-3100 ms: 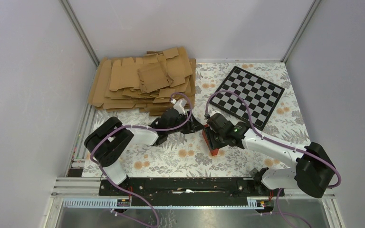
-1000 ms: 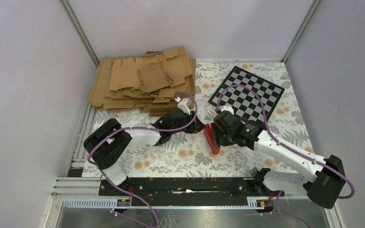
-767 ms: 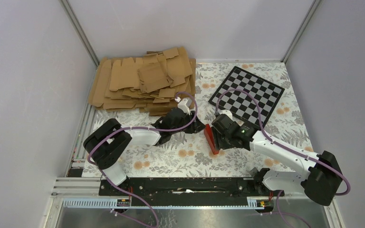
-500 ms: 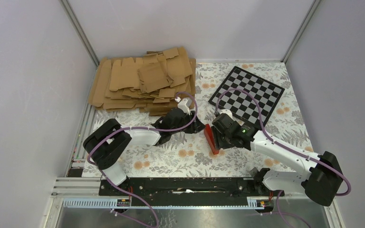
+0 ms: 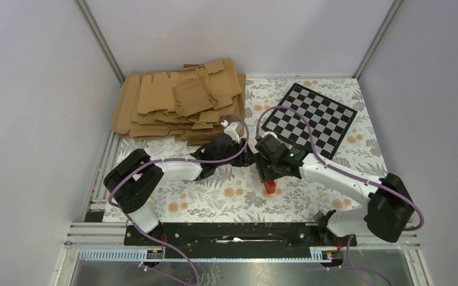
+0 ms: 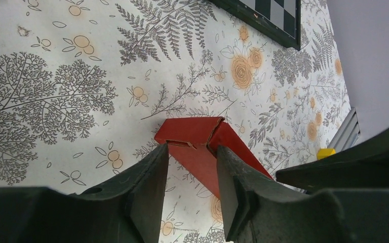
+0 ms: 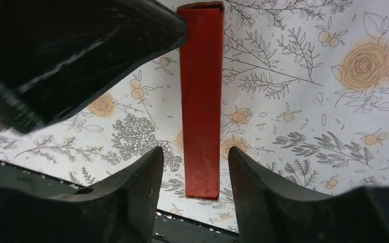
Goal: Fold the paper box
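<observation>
The paper box [image 7: 200, 101] is a long, narrow, bright red folded shape lying on the floral tablecloth. In the top view only its near end [image 5: 269, 186] shows from under my right wrist. My right gripper [image 7: 195, 152] is open and hovers over the box's near half, one finger on each side, apart from it; it also shows in the top view [image 5: 267, 170]. My left gripper [image 6: 191, 149] is open with its fingertips against the box's far end [image 6: 190, 132], where a slot and seam show; it also shows in the top view [image 5: 247, 158].
A pile of brown cardboard blanks [image 5: 179, 104] lies at the back left. A black-and-white checkered board [image 5: 310, 119] lies at the back right, its corner in the left wrist view [image 6: 268, 15]. The black base rail [image 7: 233, 230] runs just beyond the box's near end.
My right gripper has swung left and over the box, so its wrist now covers most of the red strip in the top view. The left gripper has stayed at the box's far end.
</observation>
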